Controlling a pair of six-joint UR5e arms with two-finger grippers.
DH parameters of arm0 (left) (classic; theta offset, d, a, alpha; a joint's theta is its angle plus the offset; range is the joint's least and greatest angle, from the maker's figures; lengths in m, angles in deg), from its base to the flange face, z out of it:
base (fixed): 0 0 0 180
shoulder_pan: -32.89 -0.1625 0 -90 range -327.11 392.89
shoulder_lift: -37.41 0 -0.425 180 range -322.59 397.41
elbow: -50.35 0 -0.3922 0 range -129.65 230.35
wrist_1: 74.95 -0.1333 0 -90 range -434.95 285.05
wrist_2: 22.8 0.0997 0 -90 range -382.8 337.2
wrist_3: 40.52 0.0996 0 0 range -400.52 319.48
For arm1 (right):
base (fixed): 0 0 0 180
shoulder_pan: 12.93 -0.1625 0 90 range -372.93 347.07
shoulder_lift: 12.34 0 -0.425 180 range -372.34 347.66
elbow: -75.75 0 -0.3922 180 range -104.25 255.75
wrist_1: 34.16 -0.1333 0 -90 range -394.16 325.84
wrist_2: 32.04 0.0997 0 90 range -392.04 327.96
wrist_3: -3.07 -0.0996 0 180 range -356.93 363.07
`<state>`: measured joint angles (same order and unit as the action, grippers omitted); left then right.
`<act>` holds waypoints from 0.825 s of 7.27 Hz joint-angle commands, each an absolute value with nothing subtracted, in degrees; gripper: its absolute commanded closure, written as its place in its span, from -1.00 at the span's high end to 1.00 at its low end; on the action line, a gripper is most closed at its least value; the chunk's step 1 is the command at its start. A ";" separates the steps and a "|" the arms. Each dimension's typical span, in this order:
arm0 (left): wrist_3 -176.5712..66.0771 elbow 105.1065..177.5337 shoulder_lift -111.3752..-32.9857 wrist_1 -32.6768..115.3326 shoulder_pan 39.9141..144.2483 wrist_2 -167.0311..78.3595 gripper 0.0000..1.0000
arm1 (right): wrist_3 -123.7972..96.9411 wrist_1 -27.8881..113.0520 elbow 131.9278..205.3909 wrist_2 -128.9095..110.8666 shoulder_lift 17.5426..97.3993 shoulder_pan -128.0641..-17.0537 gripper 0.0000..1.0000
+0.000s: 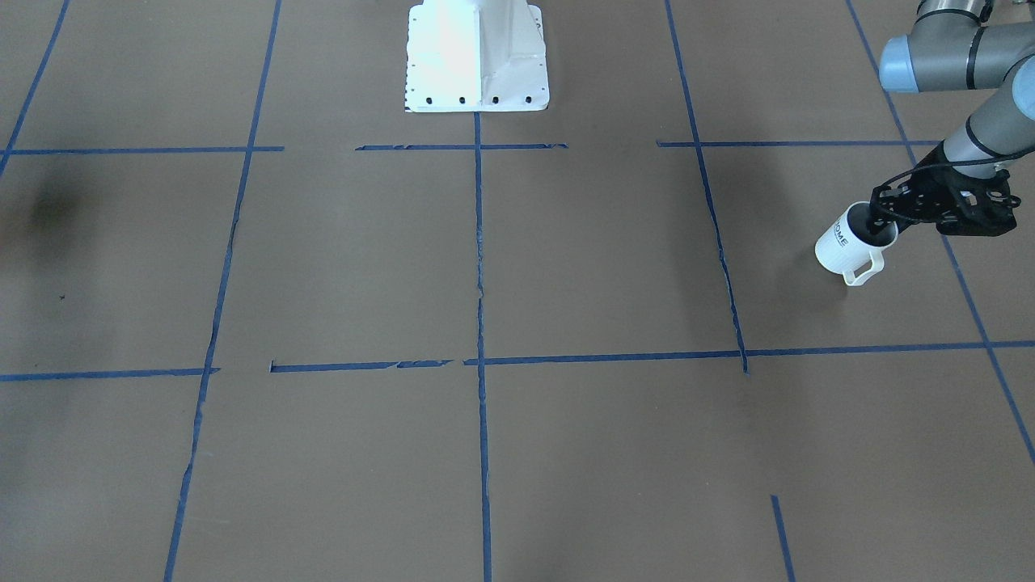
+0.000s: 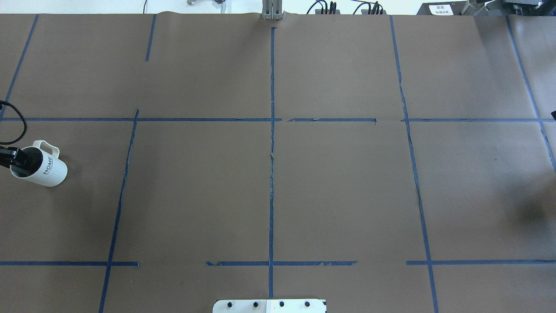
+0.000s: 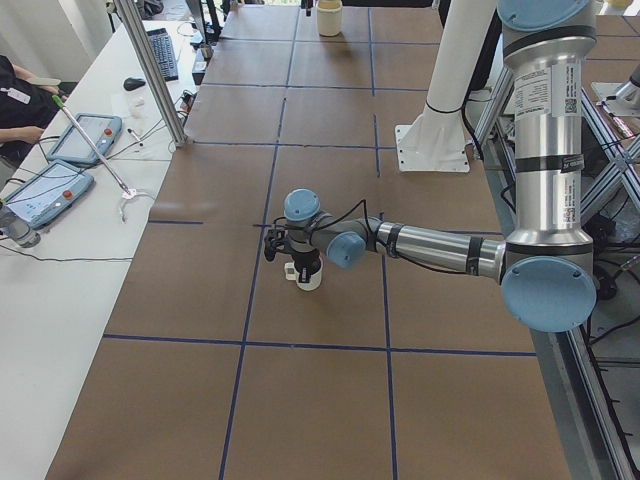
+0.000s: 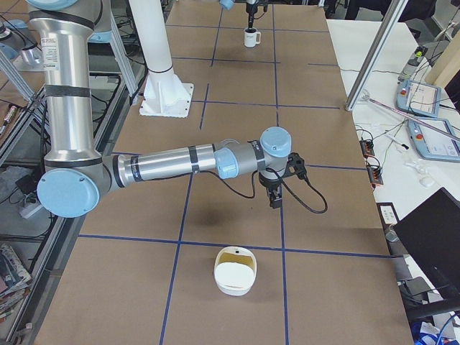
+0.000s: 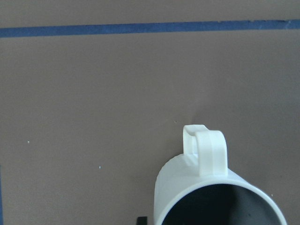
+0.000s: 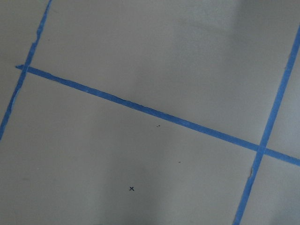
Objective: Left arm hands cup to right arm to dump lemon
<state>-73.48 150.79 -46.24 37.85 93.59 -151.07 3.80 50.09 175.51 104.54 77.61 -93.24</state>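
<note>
The white ribbed cup (image 1: pixel 841 244) marked "HOME" stands upright at the table's end on my left. It also shows in the overhead view (image 2: pixel 48 169), the exterior left view (image 3: pixel 309 279), far off in the exterior right view (image 4: pixel 251 37) and in the left wrist view (image 5: pixel 206 187). My left gripper (image 1: pixel 878 220) is opening at its rim, one finger inside, opposite the handle. I cannot tell whether the cup rests on the table or hangs just above it. The lemon is hidden; the cup's inside looks dark. My right gripper (image 4: pixel 274 195) points down over bare table; I cannot tell whether it is open or shut.
A white bowl (image 4: pixel 236 272) with a yellowish patch inside sits near the table's end on my right. The white robot pedestal (image 1: pixel 477 56) stands at the middle of the robot's edge. A side bench with tablets (image 3: pixel 60 180) and a metal post (image 3: pixel 150 70) lies beyond the far edge.
</note>
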 commanded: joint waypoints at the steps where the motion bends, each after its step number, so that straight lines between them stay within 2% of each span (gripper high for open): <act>1: -58.87 151.51 -46.17 30.39 101.57 -153.22 1.00 | 5.18 50.39 175.25 104.45 78.98 -94.22 1.00; 4: -35.04 151.51 -46.17 14.48 116.34 -155.52 1.00 | 7.90 50.56 175.07 104.45 80.82 -95.80 1.00; 6: -29.82 151.60 -45.82 7.96 122.68 -155.61 1.00 | 8.96 50.56 174.28 104.54 82.06 -97.73 1.00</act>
<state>-33.86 151.54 -45.94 12.33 118.53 -155.52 8.34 50.55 174.79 104.46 81.45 -96.55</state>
